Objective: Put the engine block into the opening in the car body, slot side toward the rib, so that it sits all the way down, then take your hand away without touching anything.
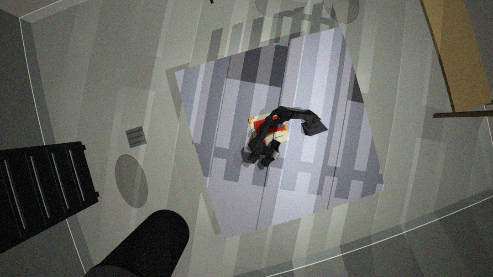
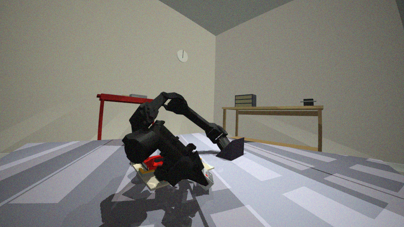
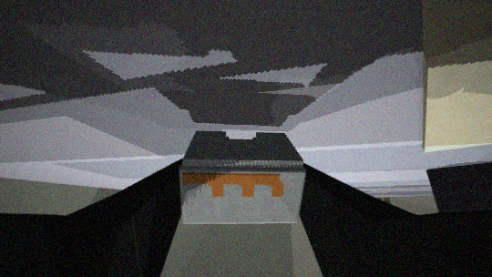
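Note:
My gripper (image 1: 272, 153) (image 3: 240, 168) is shut on the engine block (image 1: 276, 154) (image 2: 210, 179) (image 3: 241, 210), beside the board's near edge in the top view. In the wrist view the block is pale grey with an orange comb-shaped mark, and its dark top has a notch at the far edge. In the exterior view it looks tilted, low over the table. The red car body (image 1: 258, 124) (image 2: 152, 163) sits on the cream board (image 1: 285, 137) (image 2: 152, 184) (image 3: 457, 119). The arm covers much of the car body. I cannot make out its opening or rib.
The arm's base (image 1: 314, 128) (image 2: 233, 150) stands on the table to the right of the board. Orange corner pieces, such as one corner piece (image 2: 146, 171), edge the car body. Striped shadows cross the table (image 1: 309, 208). A red bench and a wooden bench stand farther off.

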You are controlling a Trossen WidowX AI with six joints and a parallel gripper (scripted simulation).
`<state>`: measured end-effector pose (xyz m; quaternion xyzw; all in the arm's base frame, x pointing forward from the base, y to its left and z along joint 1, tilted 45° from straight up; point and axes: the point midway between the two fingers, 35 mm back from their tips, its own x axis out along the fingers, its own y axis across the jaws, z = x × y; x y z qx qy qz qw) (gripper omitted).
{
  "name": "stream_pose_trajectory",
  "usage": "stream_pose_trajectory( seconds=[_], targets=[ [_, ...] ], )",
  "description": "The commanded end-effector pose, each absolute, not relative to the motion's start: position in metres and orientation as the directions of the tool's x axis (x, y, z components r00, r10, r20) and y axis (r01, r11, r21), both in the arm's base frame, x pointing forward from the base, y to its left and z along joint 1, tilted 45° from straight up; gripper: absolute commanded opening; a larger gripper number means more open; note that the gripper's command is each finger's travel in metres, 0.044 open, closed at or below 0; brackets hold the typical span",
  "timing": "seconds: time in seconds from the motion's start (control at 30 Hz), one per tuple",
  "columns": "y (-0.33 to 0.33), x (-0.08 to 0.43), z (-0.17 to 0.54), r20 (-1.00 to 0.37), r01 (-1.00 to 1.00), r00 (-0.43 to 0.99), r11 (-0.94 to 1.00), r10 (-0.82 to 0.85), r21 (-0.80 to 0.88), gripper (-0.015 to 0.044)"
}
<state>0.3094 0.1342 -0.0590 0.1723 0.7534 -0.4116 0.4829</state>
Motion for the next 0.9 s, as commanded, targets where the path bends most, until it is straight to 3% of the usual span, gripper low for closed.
stream_pose_trajectory(
  seconds=[0.0,0.57,0.87],
  targets=[
    [0.127,0.31,-0.063,-0.865,0.659,-0.483,0.592,-0.138,-0.463,0.0],
    [0.132,0.31,-0.06,-0.869,0.658,-0.476,0.6,-0.138,-0.456,0.044],
    [0.135,0.315,-0.051,-0.866,0.659,-0.481,0.594,-0.138,-0.461,0.044]
  ],
)
